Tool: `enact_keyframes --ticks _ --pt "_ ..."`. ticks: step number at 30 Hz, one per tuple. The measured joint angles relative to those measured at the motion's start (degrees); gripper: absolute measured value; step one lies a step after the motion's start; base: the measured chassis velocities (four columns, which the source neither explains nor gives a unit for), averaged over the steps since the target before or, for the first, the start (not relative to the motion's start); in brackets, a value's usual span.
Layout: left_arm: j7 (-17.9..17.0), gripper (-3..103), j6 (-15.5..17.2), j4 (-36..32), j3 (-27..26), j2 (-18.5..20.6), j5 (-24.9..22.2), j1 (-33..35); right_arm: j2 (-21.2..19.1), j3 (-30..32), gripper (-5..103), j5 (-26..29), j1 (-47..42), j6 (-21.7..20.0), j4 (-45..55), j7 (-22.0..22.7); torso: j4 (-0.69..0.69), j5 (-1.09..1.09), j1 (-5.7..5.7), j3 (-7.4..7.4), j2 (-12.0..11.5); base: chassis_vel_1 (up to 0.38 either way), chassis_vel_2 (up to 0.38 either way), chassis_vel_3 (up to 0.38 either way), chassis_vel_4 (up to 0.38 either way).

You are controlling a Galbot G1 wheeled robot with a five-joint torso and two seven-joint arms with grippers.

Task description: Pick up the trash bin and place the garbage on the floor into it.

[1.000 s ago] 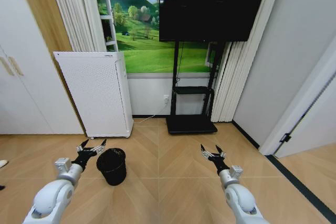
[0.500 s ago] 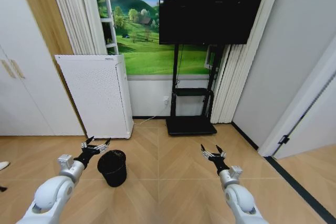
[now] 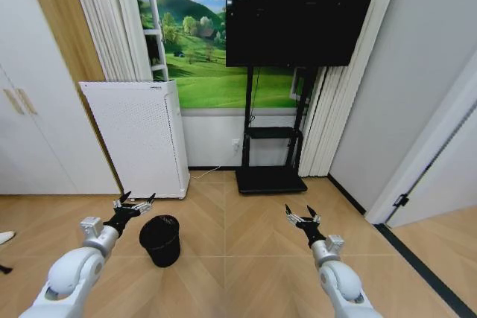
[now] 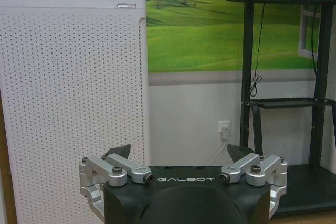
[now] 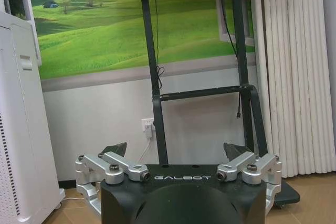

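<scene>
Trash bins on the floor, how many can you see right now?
1. The trash bin stands upright on the floor, in front of the white perforated appliance, just beside the open left gripper. No other bin shows.

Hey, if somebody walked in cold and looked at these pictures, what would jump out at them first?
Probably the big black TV on its stand against the green landscape mural, with the tall white perforated appliance to its left. Lower down, the small black trash bin stands upright on the wooden floor. The left pincer hovers open just above and left of it; the right pincer is open over bare floor.
</scene>
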Motion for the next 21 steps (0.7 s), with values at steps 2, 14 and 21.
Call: enact_keyframes --ticks 2,14,21 --pt "0.01 100 0.0 0.0 -0.02 0.05 -0.01 0.0 0.01 -0.04 100 -0.01 0.02 -0.02 0.0 0.0 0.0 0.0 0.09 0.14 0.23 0.0 0.0 0.0 0.0" --pt "0.39 100 -0.07 -0.04 -0.65 1.1 -0.47 0.35 0.53 -0.18 100 -1.03 -0.09 -0.92 0.4 0.46 0.0 0.0 1.48 2.13 3.62 0.0 0.0 0.0 0.0" --pt "0.44 100 -0.22 -0.01 -0.81 1.1 -0.57 0.56 0.79 -0.09 100 -1.29 -0.48 -1.02 0.77 0.57 0.0 0.0 2.08 3.05 5.13 0.0 0.0 0.0 0.0"
